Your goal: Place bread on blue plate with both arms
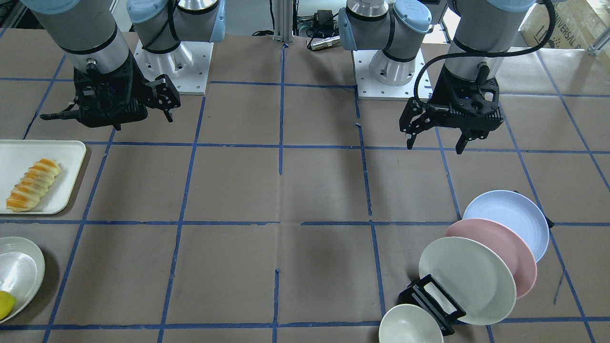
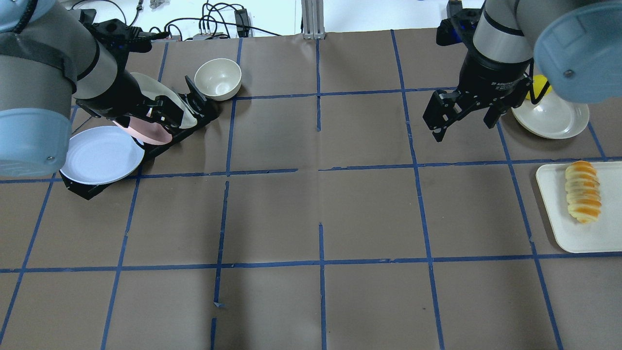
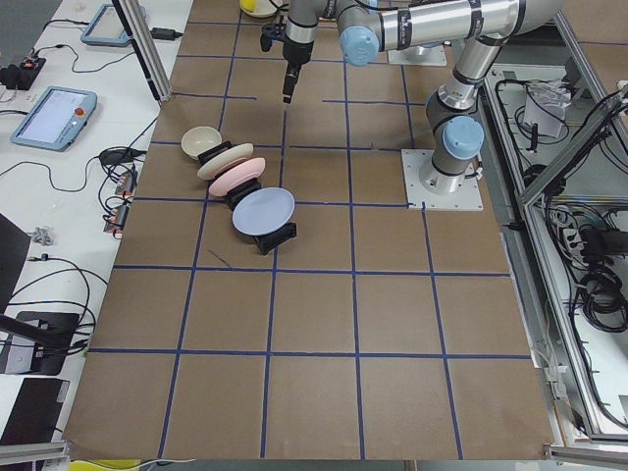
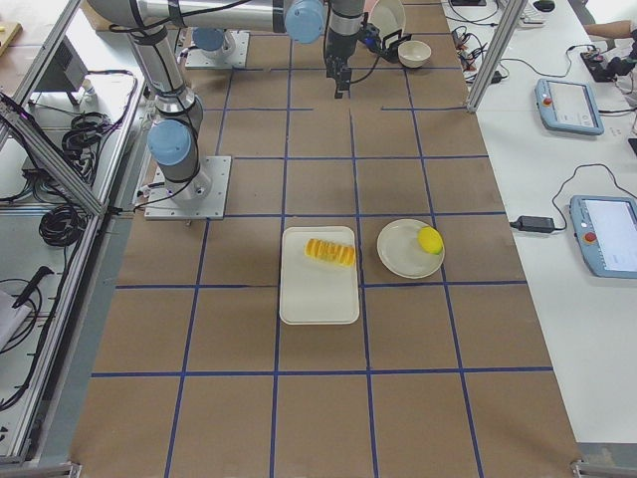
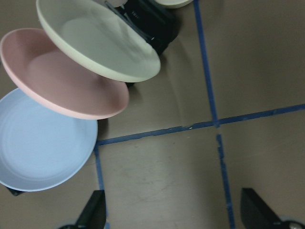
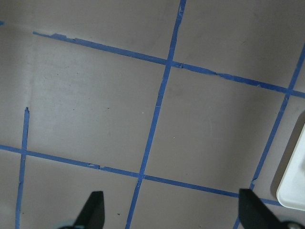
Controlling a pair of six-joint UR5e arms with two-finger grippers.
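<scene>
The bread (image 1: 33,185) lies on a white tray (image 1: 62,155) at the table's end on my right; it also shows in the overhead view (image 2: 582,192) and the exterior right view (image 4: 329,252). The blue plate (image 1: 507,224) leans in a black rack (image 1: 431,302) beside my left arm, at the end of the row nearest the robot (image 2: 102,154). The left wrist view shows the blue plate (image 5: 40,143) at lower left. My left gripper (image 1: 435,143) is open and empty, high above the table near the rack. My right gripper (image 2: 461,127) is open and empty, above bare table away from the tray.
A pink plate (image 1: 495,252) and a cream plate (image 1: 464,278) lean in the same rack next to the blue one. A cream bowl (image 1: 410,326) sits beside the rack. A cream plate (image 2: 549,116) with a yellow fruit (image 2: 540,86) stands beyond the tray.
</scene>
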